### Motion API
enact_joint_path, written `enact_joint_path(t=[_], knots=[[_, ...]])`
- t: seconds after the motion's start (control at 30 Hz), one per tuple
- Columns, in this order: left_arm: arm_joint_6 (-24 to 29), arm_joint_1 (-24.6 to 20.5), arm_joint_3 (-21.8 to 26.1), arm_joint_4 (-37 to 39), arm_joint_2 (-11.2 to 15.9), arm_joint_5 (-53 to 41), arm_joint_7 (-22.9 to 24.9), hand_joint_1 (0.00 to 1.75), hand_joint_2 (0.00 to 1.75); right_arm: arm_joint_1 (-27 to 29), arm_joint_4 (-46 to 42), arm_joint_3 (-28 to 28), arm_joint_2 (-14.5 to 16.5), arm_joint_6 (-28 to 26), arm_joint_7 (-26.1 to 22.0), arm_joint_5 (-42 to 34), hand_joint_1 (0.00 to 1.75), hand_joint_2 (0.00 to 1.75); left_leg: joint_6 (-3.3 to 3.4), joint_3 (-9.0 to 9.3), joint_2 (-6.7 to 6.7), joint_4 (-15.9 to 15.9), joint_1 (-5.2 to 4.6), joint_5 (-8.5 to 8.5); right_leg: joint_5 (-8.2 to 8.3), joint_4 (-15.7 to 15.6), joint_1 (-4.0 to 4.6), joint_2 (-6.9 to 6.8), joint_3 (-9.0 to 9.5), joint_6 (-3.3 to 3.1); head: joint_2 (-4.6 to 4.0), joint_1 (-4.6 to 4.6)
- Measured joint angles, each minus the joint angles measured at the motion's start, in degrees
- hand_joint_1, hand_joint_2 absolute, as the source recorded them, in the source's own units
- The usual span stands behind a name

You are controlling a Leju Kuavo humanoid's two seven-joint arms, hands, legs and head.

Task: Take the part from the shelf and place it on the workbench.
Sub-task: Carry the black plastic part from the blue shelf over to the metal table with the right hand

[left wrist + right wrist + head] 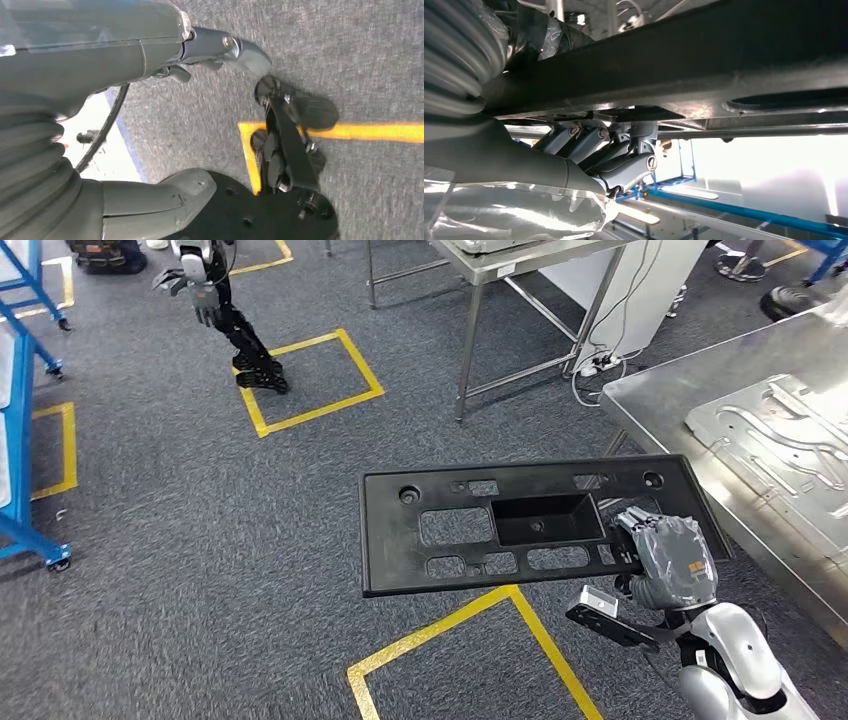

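Note:
The part is a flat black plastic panel (530, 523) with several cut-outs and a rectangular recess in its middle. My right hand (668, 562) grips it at its right end and holds it level above the carpet, to the left of the workbench (690, 380). In the right wrist view the hand's fingers (616, 155) curl against the upper face of the panel (724, 60). My left hand (125, 55) hangs over the floor, its thumb and fingers apart with nothing between them.
A shaped silver metal plate (785, 435) lies on the steel workbench. A second steel table (510, 265) stands further back. Yellow tape squares (310, 380) mark the grey carpet. Blue racks (15, 410) line the left edge. Another robot (215, 310) stands at the far left.

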Motion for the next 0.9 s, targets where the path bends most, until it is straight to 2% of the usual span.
enact_joint_path(t=[0.03,0.1,0.13,0.17,0.2,0.23,0.27,0.33,0.37,0.4,0.43,0.47,0.5,0.53,0.6,0.63,0.67,0.7,0.73,0.77,0.8,0.83,0.87,0.9], knots=[[-0.01,0.01,-0.01,0.00,-0.01,0.01,-0.01,0.00,1.75,-0.04,0.01,-0.02,-0.06,-0.01,0.00,-0.01,1.75,1.75,0.36,0.18,0.82,-0.41,0.11,0.19,-0.82,1.24,0.12,-1.51,-0.61,0.24,0.00,0.07],[-0.05,0.19,-0.03,0.00,-0.01,-0.02,-0.02,0.00,1.75,-0.19,0.02,-0.06,-0.10,-0.01,0.00,-0.01,1.75,1.75,0.82,0.37,2.36,-0.80,0.10,0.30,-3.91,6.90,0.21,-5.19,-3.37,0.67,0.00,0.18],[-0.08,0.26,-0.04,0.00,0.00,-0.04,-0.06,0.00,1.75,-0.21,0.02,-0.07,-0.08,-0.02,0.00,-0.01,1.75,1.75,0.91,0.38,3.13,-0.80,0.02,0.23,-5.45,10.56,0.06,-6.09,-5.24,0.89,0.00,0.18],[-0.13,0.30,-0.06,0.00,0.00,-0.07,-0.15,0.00,1.75,-0.16,0.02,-0.07,-0.05,-0.02,0.00,-0.01,1.75,1.75,0.92,0.40,3.90,-0.79,-0.05,0.13,-6.27,13.38,-0.13,-6.49,-6.72,1.09,-0.01,0.18],[-0.18,0.30,-0.08,0.00,0.00,-0.12,-0.30,0.00,1.75,-0.10,0.03,-0.07,-0.03,-0.02,-0.01,-0.01,1.75,1.75,0.90,0.48,4.67,-0.78,-0.09,-0.02,-6.03,14.42,-0.30,-6.69,-7.31,1.23,-0.01,0.18],[-0.25,0.26,-0.10,0.00,0.00,-0.15,-0.46,0.00,1.75,-0.06,0.04,-0.07,-0.03,-0.02,-0.02,-0.01,1.75,1.75,0.83,0.64,5.40,-0.77,-0.10,-0.19,-4.73,13.18,-0.41,-6.91,-6.73,1.32,-0.01,0.19],[-0.32,0.20,-0.13,0.00,0.00,-0.18,-0.60,0.00,1.75,-0.07,0.05,-0.07,-0.03,-0.02,-0.04,-0.01,1.75,1.75,0.71,0.91,6.08,-0.77,-0.10,-0.41,-2.61,9.72,-0.45,-7.52,-4.93,1.28,-0.01,0.19],[-0.41,0.11,-0.18,0.00,0.00,-0.21,-0.71,0.00,1.75,-0.16,0.06,-0.07,-0.03,-0.02,-0.08,-0.01,1.75,1.75,0.29,1.52,7.30,-0.78,-0.24,-0.91,0.33,2.01,0.00,-10.20,-0.88,0.80,-0.01,0.18],[-0.43,0.05,-0.19,0.00,0.00,-0.21,-0.70,0.00,1.75,-0.18,0.06,-0.07,-0.02,-0.03,-0.10,-0.01,1.75,1.75,0.02,1.76,7.83,-0.79,-0.34,-1.12,0.89,-0.27,0.33,-11.15,0.28,0.42,0.00,0.17],[-0.43,-0.01,-0.20,0.00,0.00,-0.21,-0.67,0.00,1.75,-0.19,0.06,-0.08,-0.02,-0.04,-0.11,-0.01,1.75,1.75,-0.26,1.96,8.36,-0.85,-0.44,-1.27,0.75,-1.03,0.66,-11.54,0.59,0.08,0.00,0.16],[-0.42,-0.12,-0.21,0.00,0.00,-0.21,-0.61,0.00,1.75,-0.16,0.06,-0.09,-0.01,-0.06,-0.13,-0.01,1.75,1.75,-0.54,2.17,8.92,-0.94,-0.51,-1.39,0.76,-1.06,0.85,-10.96,0.49,-0.24,0.00,0.16],[-0.42,-0.25,-0.24,-0.01,0.00,-0.21,-0.56,0.00,1.75,-0.12,0.05,-0.11,-0.02,-0.08,-0.14,-0.01,1.75,1.75,-0.86,2.36,9.27,-1.03,-0.49,-1.59,0.81,-1.21,0.70,-10.22,0.55,-0.55,0.00,0.15],[-0.40,-0.33,-0.28,-0.01,0.03,-0.22,-0.50,0.00,1.75,-0.08,0.04,-0.15,-0.02,-0.10,-0.15,0.00,1.75,1.75,-1.17,2.47,8.69,-0.78,-0.42,-1.98,0.92,-1.53,0.53,-9.57,0.72,-0.84,0.00,0.16],[-0.36,-0.37,-0.33,-0.02,0.06,-0.22,-0.48,0.00,1.75,-0.08,0.03,-0.16,-0.01,-0.12,-0.16,0.01,1.75,1.75,-1.40,2.16,7.40,0.31,-0.34,-2.79,1.04,-1.85,0.33,-8.93,0.93,-1.19,0.00,0.15],[-0.16,-0.25,-0.48,-0.02,0.09,-0.26,-0.43,0.00,1.75,-0.15,0.02,-0.19,0.06,-0.14,-0.18,0.07,1.75,1.75,-1.65,-0.45,4.05,6.06,-0.14,-5.88,1.12,-2.15,0.13,-7.69,1.20,-1.75,0.00,0.14],[-0.02,-0.17,-0.56,-0.02,0.08,-0.27,-0.40,0.00,1.75,-0.19,0.02,-0.18,0.11,-0.14,-0.20,0.14,1.75,1.75,-1.70,-2.56,3.19,10.11,-0.10,-7.59,1.05,-2.05,0.15,-7.03,1.19,-1.96,0.00,0.14],[0.11,-0.11,-0.63,-0.01,0.07,-0.30,-0.36,0.00,1.75,-0.20,0.02,-0.17,0.18,-0.13,-0.22,0.26,1.75,1.75,-1.75,-4.53,2.89,13.61,-0.09,-8.65,0.96,-1.92,0.19,-6.29,1.17,-2.07,0.00,0.14],[0.21,-0.05,-0.70,-0.01,0.08,-0.31,-0.32,0.00,1.75,-0.18,0.02,-0.17,0.25,-0.12,-0.24,0.38,1.75,1.75,-1.77,-5.78,2.80,15.40,-0.09,-8.58,0.86,-1.75,0.23,-5.48,1.18,-2.12,0.00,0.14],[0.28,-0.01,-0.78,-0.01,0.10,-0.32,-0.27,0.00,1.75,-0.18,0.02,-0.16,0.31,-0.11,-0.26,0.48,1.75,1.75,-1.73,-6.01,2.72,14.95,-0.09,-7.28,0.73,-1.53,0.25,-4.61,1.20,-2.11,0.00,0.14],[0.31,0.03,-0.87,-0.01,0.14,-0.32,-0.25,0.00,1.75,-0.18,0.02,-0.16,0.37,-0.11,-0.26,0.55,1.75,1.75,-1.62,-5.20,2.42,12.30,-0.08,-5.04,0.57,-1.28,0.24,-3.74,1.22,-2.02,0.00,0.13],[0.33,0.06,-0.96,-0.01,0.19,-0.32,-0.22,0.00,1.75,-0.19,0.02,-0.16,0.41,-0.10,-0.26,0.56,1.75,1.75,-1.44,-3.78,1.53,8.46,-0.05,-2.72,0.39,-0.99,0.19,-2.93,1.21,-1.86,0.00,0.13],[0.33,0.09,-1.04,0.00,0.22,-0.33,-0.20,0.00,1.75,-0.24,0.02,-0.16,0.45,-0.10,-0.26,0.59,1.75,1.75,-1.26,-2.40,0.25,4.92,0.02,-1.19,0.21,-0.64,0.21,-2.19,1.07,-1.63,0.00,0.14],[0.32,0.11,-1.11,0.00,0.24,-0.33,-0.18,0.00,1.75,-0.28,0.01,-0.16,0.48,-0.09,-0.26,0.64,1.75,1.75,-1.06,-1.40,-0.85,2.49,0.09,-0.37,0.12,-0.37,0.20,-1.48,0.83,-1.33,0.00,0.14],[0.31,0.10,-1.18,0.00,0.24,-0.34,-0.16,0.00,1.75,-0.31,0.01,-0.16,0.50,-0.09,-0.27,0.72,1.75,1.75,-0.84,-0.91,-1.60,1.32,0.06,-0.28,0.12,-0.21,0.11,-0.86,0.55,-0.97,-0.01,0.15]])
